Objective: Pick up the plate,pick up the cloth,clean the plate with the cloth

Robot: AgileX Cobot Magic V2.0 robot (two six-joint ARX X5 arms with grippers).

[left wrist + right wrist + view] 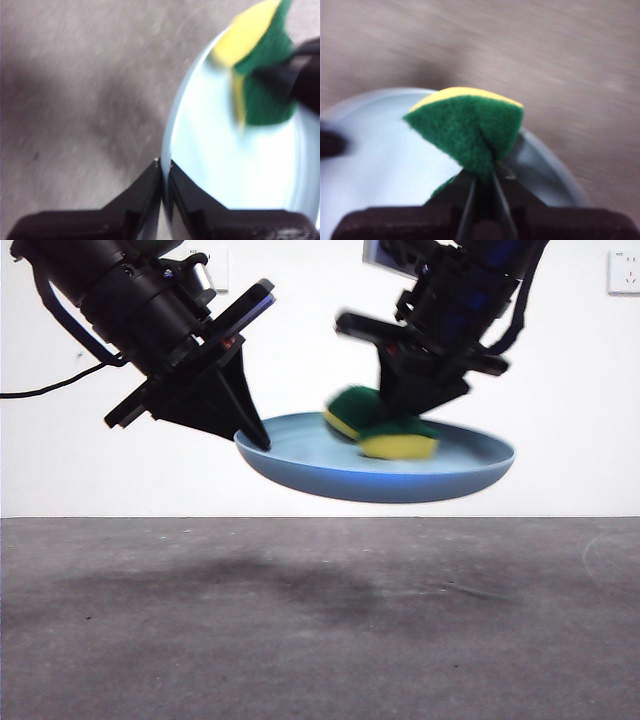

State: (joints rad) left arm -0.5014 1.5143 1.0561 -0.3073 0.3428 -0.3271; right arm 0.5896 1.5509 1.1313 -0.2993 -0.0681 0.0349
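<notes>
The light-blue plate (400,475) hangs level above the table, held at its left rim by my left gripper (255,435), which is shut on the rim (164,170). The cloth (385,430), a yellow sponge with a green scouring layer, rests bent on the plate's inside surface. My right gripper (410,405) comes down from the upper right and is shut on it. In the right wrist view the cloth (470,127) bulges out folded from the closed jaws (484,182) over the plate (385,150). In the left wrist view the cloth (260,65) is blurred on the plate (225,155).
Grey table surface (320,620) lies below the raised plate, with soft shadows under it. A white wall stands behind, with a socket (624,270) at the upper right and a black cable (50,390) at the left.
</notes>
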